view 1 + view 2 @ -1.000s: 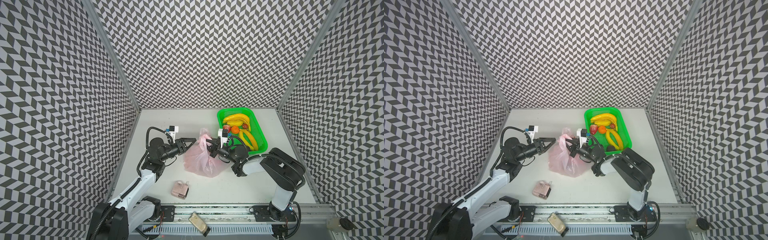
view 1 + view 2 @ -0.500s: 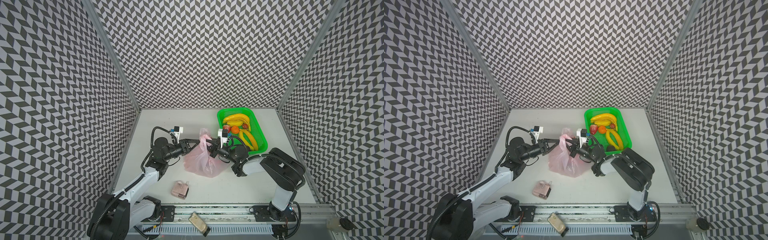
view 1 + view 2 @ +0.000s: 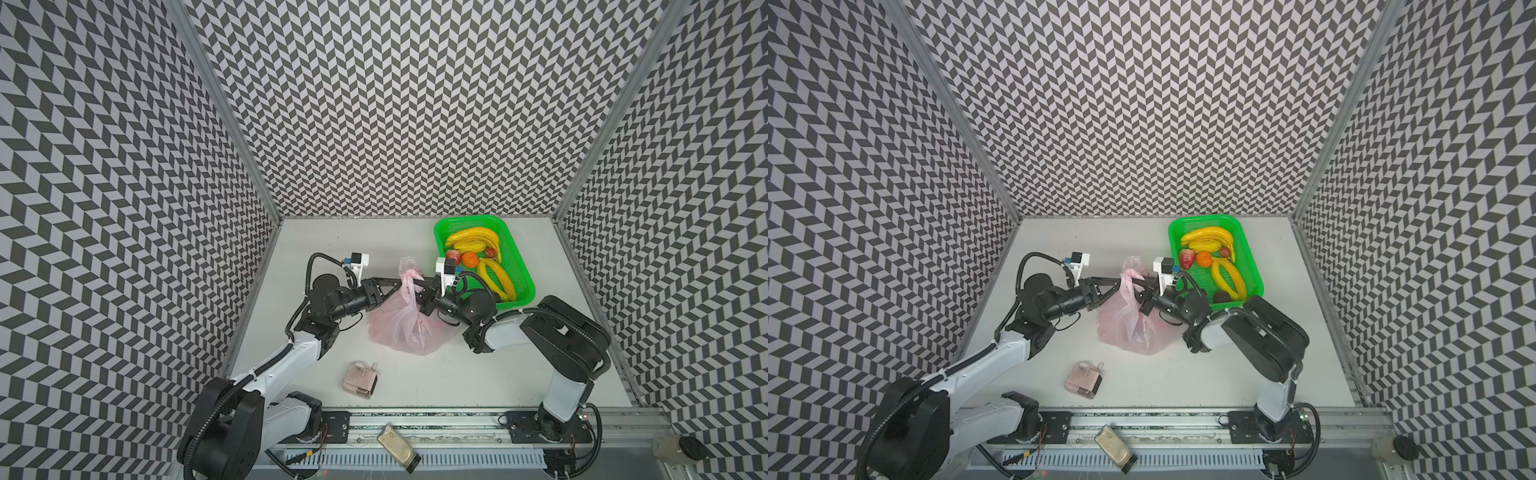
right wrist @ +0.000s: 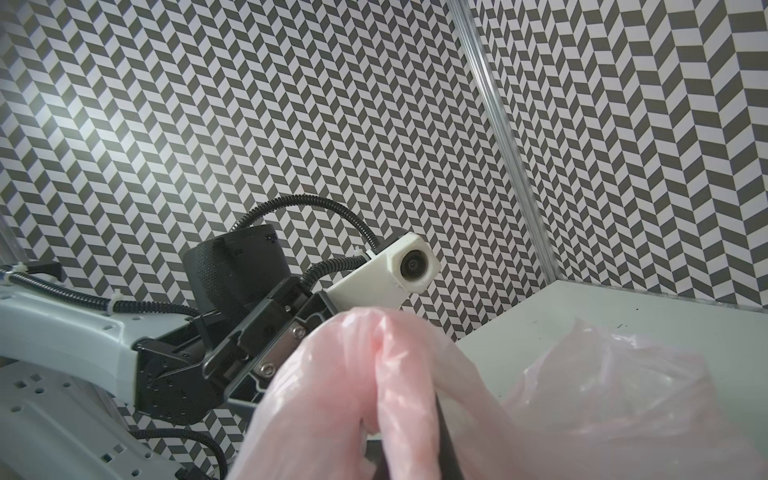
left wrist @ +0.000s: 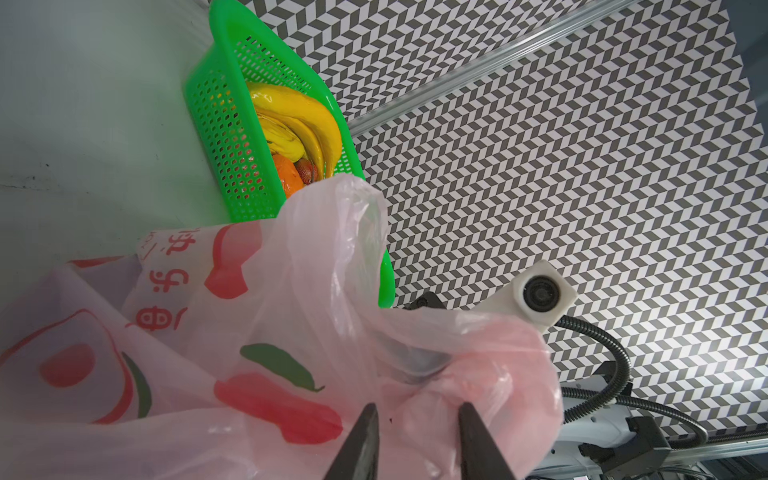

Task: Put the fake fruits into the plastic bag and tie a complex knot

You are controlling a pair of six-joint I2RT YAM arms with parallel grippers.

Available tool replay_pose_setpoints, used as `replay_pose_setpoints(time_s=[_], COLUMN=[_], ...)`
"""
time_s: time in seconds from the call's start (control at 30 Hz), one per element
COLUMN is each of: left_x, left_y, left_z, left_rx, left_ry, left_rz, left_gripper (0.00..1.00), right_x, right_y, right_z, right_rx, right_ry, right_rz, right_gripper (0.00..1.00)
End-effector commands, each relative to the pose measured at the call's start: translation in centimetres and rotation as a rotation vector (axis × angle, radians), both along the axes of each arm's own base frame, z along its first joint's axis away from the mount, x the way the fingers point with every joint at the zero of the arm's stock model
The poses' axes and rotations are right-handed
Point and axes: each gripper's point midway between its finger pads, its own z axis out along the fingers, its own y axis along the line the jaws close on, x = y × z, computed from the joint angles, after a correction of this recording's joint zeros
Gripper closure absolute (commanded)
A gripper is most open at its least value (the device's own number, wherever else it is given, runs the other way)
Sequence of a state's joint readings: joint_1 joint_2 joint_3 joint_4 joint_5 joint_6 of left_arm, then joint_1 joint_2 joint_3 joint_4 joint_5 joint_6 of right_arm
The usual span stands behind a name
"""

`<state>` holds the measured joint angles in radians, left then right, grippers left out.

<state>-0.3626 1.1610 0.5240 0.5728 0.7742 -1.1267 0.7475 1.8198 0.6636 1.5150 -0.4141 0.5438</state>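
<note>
Where the plastic bag [image 3: 401, 328] is sitting: it is resting on the middle of the table [image 3: 457, 374].
Right gripper [image 3: 419, 283]: it is still squeezing shut on the bag's top film.
Left gripper [image 3: 399, 285]: it is moving in. A second ago it was beside the bag, and now its jaws are standing a little apart around the top film.
Fake fruits [image 3: 471, 258]: they are still lying in the green basket [image 3: 465, 219], near the bag.
Both grippers: you are getting a second hold, so filling and tying are still waiting, I am guessing.
</note>
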Motion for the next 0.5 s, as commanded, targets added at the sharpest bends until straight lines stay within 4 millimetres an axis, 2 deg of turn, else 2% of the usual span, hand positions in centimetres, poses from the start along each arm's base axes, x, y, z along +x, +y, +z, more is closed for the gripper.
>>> replay_pose_setpoints(time_s=[0.0,0.1,0.33,0.47], left_x=[0.3,0.2,0.2,0.5], left_y=[-0.4,-0.3,1.4,2.1], left_z=[2.3,2.5,2.5,2.3], left_rx=[-0.028,-0.028,0.006,0.012], left_ry=[-0.072,-0.081,-0.081,-0.073], left_rz=[-0.006,-0.001,0.07,0.099], left_gripper=[0.67,0.67,0.59,0.59], right_x=[-3.7,-3.7,-3.7,-3.7], right_y=[-3.1,-3.4,-3.7,-3.7], right_z=[8.1,8.1,8.5,8.3], right_rx=[0.257,0.266,0.274,0.267], right_ry=[-0.273,-0.27,-0.274,-0.272], right_rz=[0.024,0.011,0.004,-0.001], right_gripper=[1.0,1.0,1.0,1.0])
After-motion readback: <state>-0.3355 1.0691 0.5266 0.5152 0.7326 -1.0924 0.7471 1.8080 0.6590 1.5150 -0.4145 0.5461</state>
